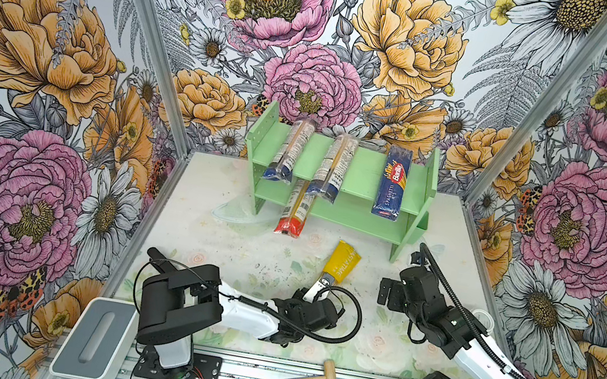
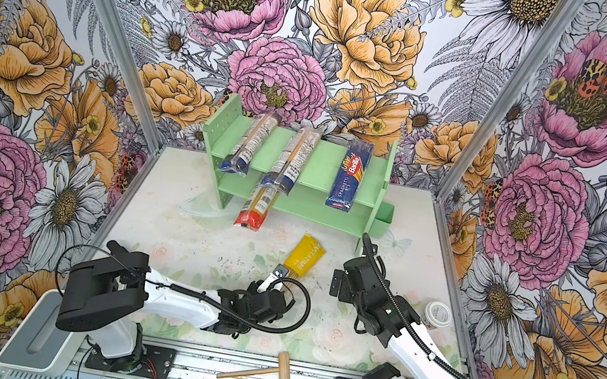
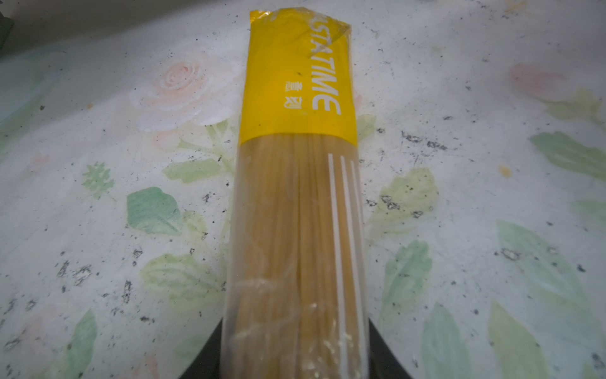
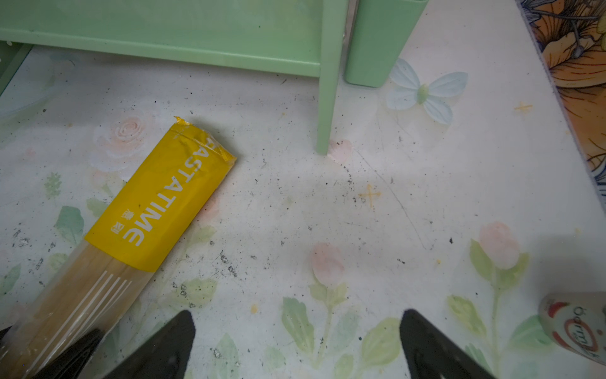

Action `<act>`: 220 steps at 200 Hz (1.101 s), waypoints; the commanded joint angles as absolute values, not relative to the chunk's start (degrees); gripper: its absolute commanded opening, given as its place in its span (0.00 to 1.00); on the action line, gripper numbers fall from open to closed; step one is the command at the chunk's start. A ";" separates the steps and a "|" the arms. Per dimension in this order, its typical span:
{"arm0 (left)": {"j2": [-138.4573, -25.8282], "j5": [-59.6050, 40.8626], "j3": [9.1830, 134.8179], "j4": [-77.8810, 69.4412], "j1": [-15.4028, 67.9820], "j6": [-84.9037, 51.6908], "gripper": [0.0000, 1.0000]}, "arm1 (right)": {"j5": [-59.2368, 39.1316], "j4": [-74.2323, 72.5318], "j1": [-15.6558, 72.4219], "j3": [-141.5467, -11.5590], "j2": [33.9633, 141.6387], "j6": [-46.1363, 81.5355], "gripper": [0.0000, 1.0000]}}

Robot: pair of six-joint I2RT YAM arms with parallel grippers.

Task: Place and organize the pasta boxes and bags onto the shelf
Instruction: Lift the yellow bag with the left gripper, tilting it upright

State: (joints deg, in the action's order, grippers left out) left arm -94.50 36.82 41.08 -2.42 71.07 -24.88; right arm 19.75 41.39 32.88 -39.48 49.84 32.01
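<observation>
in both top views the left gripper (image 1: 321,284) is reaching from the lower left toward the middle of the frame and is gripping the clear near end of the yellow bag (image 1: 343,262). in the left wrist view the yellow bag (image 3: 296,164) is running straight up the middle of the picture. its clear end is sitting pinched between the dark fingers (image 3: 385,364) at the bottom edge. whether the bag is resting on the table (image 3: 114,131) or is raised just off it, i cannot tell.

the right gripper (image 4: 295,331) is hovering at the bottom of the right wrist view with its jaws spread wide and nothing between them. it is hanging over bare table, with the bag's printed yellow end lying to the left of the frame, apart from it.

the shelf (image 1: 367,166) is standing in the upper middle of a top view, at the back of the table. the left blue-ended bag (image 1: 287,149) and the second blue-ended bag (image 1: 333,166) are lying front to back across its top tier, their blue ends hanging over the front edge. the dark blue barilla box (image 1: 393,183) is lying on the right part of that tier, also overhanging. the red-ended bag (image 1: 294,210) is lying on the lower tier, its red end poking out toward the table. a wooden mallet (image 1: 331,377) is lying at the bottom middle of the frame.
</observation>
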 commanded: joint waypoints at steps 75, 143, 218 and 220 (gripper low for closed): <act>-83.09 47.81 42.45 -1.10 74.28 -22.85 0.00 | 21.24 41.43 32.26 -40.52 49.83 31.51 0.99; -80.77 51.54 42.75 5.76 78.43 -25.65 0.00 | 21.40 41.40 32.19 -40.38 50.16 31.47 0.99; -77.15 55.88 42.46 9.66 80.29 -29.14 0.00 | 21.45 41.41 32.14 -40.17 50.28 31.47 1.00; -76.99 56.07 42.41 9.67 80.26 -29.15 0.00 | 21.45 41.47 32.12 -40.17 50.27 31.47 1.00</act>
